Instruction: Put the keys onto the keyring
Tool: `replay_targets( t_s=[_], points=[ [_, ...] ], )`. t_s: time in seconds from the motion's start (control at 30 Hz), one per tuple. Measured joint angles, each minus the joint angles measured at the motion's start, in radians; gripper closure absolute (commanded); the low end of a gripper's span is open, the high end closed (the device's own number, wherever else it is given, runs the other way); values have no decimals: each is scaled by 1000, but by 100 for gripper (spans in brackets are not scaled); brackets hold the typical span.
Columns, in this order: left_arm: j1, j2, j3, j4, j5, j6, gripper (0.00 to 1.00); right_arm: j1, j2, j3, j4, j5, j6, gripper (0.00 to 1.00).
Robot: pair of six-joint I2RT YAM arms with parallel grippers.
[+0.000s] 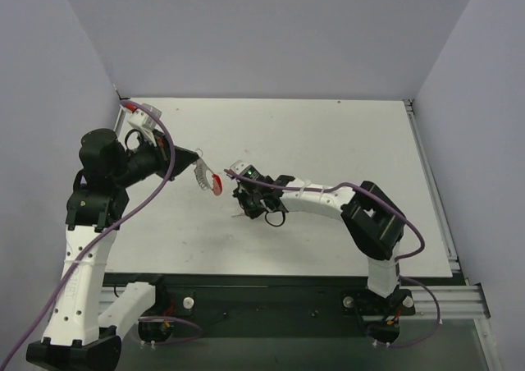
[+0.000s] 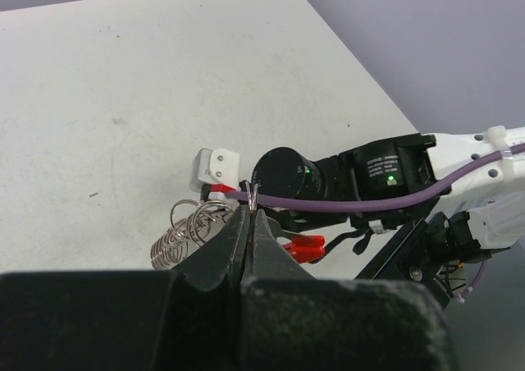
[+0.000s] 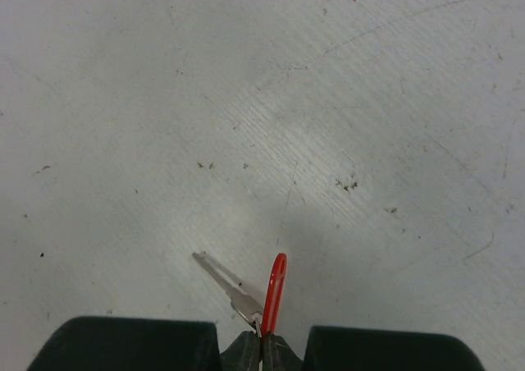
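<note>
We see left jaws shut on silvery coiled-wire keyring with red band (image 2: 187, 230), above left side of white desk (image 1: 328, 141), right jaws pinching tiny red-headed silver key (image 3: 273, 289) mid-desk, edges well apart.

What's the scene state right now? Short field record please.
left tool: shut on the keyring
right tool: shut on the key
keyring: silvery loops and a red band at the left tool's tips
key: red head pinched at the right tool's tips, silver blade pointing off to one side over the table
key on keyring: not yet; top view shows a gap between the two
arms: tools face each other near the table's middle
</note>
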Motion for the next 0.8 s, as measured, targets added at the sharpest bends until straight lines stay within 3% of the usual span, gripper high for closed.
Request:
replay_targets(
  t_s=[0.43, 0.6, 0.8],
  points=[
    [0, -14, 0, 14, 84, 24, 100, -60, -379, -115, 7, -56, 26, 100],
    [-24, -12, 0, 20, 166, 53, 100, -95, -544, -175, 28, -146, 25, 100],
    [-128, 3, 0, 13, 271, 127, 100, -172, -759, -210, 68, -344, 37, 100]
  ],
)
